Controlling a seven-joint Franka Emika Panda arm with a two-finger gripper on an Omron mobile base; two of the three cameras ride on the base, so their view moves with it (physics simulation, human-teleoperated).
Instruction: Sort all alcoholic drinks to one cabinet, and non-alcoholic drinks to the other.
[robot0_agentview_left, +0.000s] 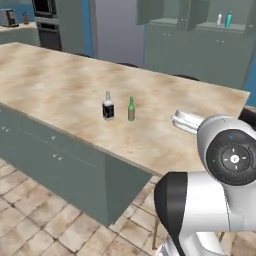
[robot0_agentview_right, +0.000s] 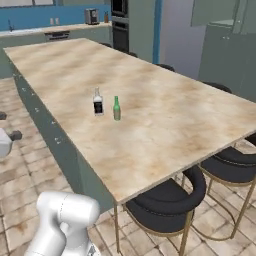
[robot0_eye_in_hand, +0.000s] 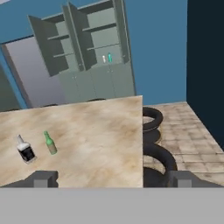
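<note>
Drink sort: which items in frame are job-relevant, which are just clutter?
Job:
- black-labelled bottle, on the island
- green glass bottle, beside it, apart
- white bottle and teal bottle, on a shelf in the far open cabinet

Lying about:
- black stools by the island
- coffee machine on the back counter
- wall oven

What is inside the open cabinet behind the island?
In the cabinet, a white bottle and a teal bottle stand on one shelf. Other shelves look bare; their back corners are hidden.
</note>
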